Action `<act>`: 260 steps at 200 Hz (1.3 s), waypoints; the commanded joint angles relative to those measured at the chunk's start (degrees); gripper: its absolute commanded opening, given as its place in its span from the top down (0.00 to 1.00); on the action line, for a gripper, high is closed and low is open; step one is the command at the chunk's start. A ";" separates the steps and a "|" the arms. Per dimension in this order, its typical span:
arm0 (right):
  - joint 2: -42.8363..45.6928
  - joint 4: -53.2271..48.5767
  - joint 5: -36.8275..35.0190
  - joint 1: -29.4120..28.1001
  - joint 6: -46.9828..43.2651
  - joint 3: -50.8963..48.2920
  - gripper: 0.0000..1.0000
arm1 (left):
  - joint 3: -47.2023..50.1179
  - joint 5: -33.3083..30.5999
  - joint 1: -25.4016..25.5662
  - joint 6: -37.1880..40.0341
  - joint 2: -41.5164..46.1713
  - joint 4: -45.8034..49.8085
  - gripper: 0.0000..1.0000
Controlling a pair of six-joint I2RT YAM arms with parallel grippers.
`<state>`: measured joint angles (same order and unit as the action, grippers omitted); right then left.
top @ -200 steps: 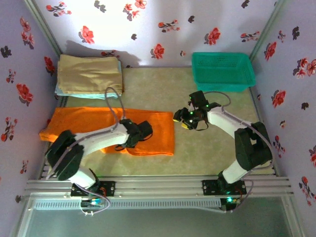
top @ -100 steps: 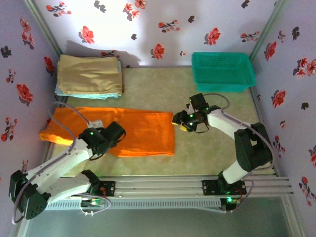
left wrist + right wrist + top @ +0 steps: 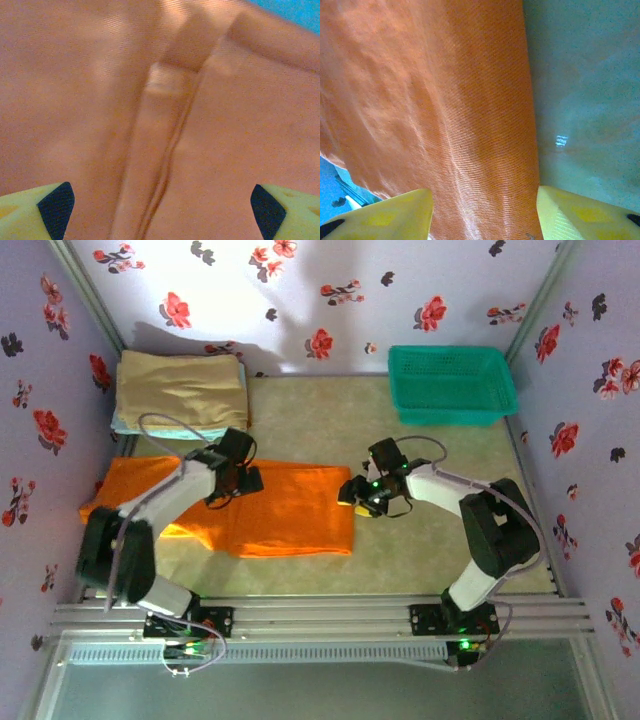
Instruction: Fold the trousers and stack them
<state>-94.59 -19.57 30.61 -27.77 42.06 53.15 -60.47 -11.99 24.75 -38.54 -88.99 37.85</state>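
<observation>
The orange trousers lie folded into a long flat band across the left half of the table. My left gripper hovers over their far edge near the middle. In the left wrist view it stands wide open above a seam fold of the trousers, with nothing between the fingertips. My right gripper is at the trousers' right end. In the right wrist view its yellow fingers stand apart, straddling the cloth's edge beside bare table.
A tan folded cloth rests on a light blue one at the back left, just beyond the trousers. A green basket stands at the back right. Floral walls close three sides; a metal rail runs along the near edge.
The left arm left the trousers' near middle, swung out to the left, then reached up to their far edge with its jaws opening wider. The right gripper crept left to the trousers' right end.
</observation>
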 commanded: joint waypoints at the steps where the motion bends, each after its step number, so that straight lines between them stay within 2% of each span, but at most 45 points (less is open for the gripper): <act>1: -0.52 -2.44 -0.57 0.95 -2.28 1.69 0.42 | -4.95 2.03 -1.79 4.58 -7.88 -1.40 0.07; 43: 0.10 -3.29 -0.55 2.36 -3.62 0.67 0.41 | -6.81 0.47 -2.51 4.71 -14.56 -1.97 0.09; 67: 0.19 -3.38 -0.51 3.13 -3.76 -0.05 0.41 | -6.42 1.07 -2.54 5.85 -16.23 -3.70 0.22; 71: 0.18 -3.49 -0.49 3.23 -3.77 -0.06 0.42 | -6.35 1.29 -2.53 5.85 -16.30 -3.75 0.26; 97: 0.54 -3.76 -1.08 3.45 -3.84 -0.19 0.42 | -5.98 2.32 -2.33 5.67 -14.29 -4.40 0.66; 128: 0.41 -3.30 -1.16 3.41 -3.48 -0.32 0.42 | -7.82 2.16 -1.56 7.17 -11.85 -2.42 1.00; 170: 0.19 -2.58 -1.13 3.38 -3.30 -0.85 0.43 | -10.82 1.52 0.83 8.01 -9.79 1.60 1.00; 205: 0.19 -1.45 -0.55 3.42 -2.69 -1.45 0.44 | -15.38 -4.94 4.31 7.95 -8.61 6.17 1.00; 224: 0.36 -1.14 -0.55 3.42 -2.59 -1.72 0.44 | -18.17 -7.54 3.55 8.18 -9.66 8.25 1.00; 255: 1.22 -1.08 -0.48 3.38 -2.54 -2.25 0.44 | -19.98 -7.69 1.63 8.22 -13.69 9.87 1.00; 260: 1.46 -1.13 -0.55 3.40 -2.52 -2.28 0.44 | -19.90 -7.64 1.43 8.18 -14.50 9.88 0.96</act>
<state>-94.59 -20.84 30.24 -24.62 39.40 51.83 -78.83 -16.08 27.83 -31.24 -100.01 44.66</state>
